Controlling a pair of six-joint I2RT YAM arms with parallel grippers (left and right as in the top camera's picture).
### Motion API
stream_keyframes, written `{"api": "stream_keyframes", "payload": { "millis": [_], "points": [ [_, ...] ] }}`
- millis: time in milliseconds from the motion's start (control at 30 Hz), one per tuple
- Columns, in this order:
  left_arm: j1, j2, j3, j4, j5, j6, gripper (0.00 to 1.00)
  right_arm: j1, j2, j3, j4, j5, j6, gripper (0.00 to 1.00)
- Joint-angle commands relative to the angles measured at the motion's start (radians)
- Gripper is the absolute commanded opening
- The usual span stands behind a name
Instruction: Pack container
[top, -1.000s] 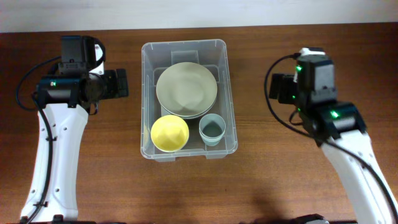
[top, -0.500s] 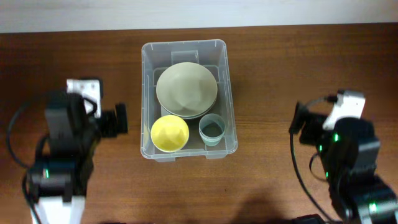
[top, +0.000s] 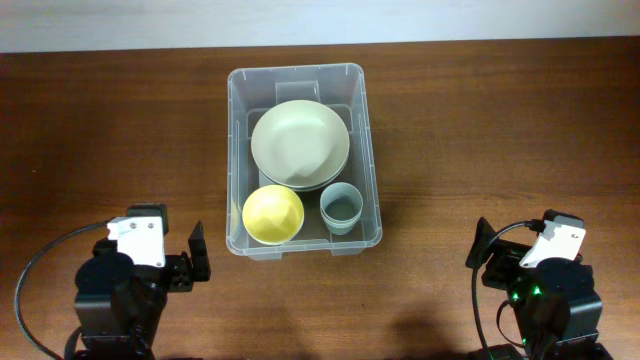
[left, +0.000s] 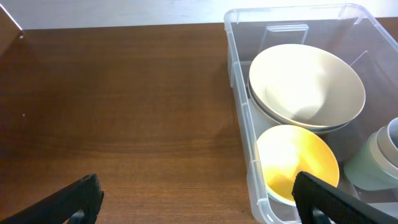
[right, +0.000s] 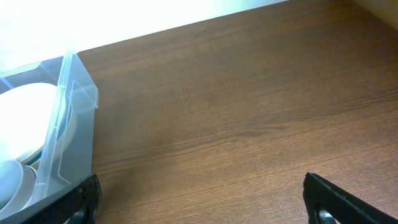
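The clear plastic container (top: 370, 130) stands at the table's middle back. It holds stacked cream bowls (top: 299, 144), a yellow bowl (top: 273, 214) and a pale blue cup (top: 341, 208). The left wrist view also shows the container (left: 239, 118), the cream bowls (left: 305, 87) and the yellow bowl (left: 295, 163). My left gripper (left: 198, 202) is open and empty, held well above the table at the front left, beside the container's near left corner. My right gripper (right: 202, 199) is open and empty at the front right, with the container's corner (right: 68, 118) to its left.
The bare brown wooden table (top: 500, 130) extends on both sides of the container. A pale wall edge runs along the table's back. Both arm bases (top: 130, 290) (top: 545, 290) sit near the front edge.
Both arms have drawn back from beside the container toward the table's front edge. The container and its contents have not moved.
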Motion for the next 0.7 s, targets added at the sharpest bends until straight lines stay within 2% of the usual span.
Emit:
{"api": "stream_keyframes", "payload": {
  "millis": [0, 567, 667],
  "points": [
    [0.004, -0.002, -0.014, 0.002, 0.015, 0.008, 1.0, 0.01, -0.005, -0.006, 0.003, 0.013, 0.012, 0.99],
    [0.004, -0.002, -0.014, 0.002, 0.015, 0.008, 1.0, 0.009, -0.005, -0.007, 0.01, 0.032, 0.007, 0.99],
    [0.004, -0.002, -0.014, 0.002, 0.015, 0.008, 1.0, -0.004, -0.038, -0.03, 0.023, 0.015, -0.029, 0.99]
  ]
}}
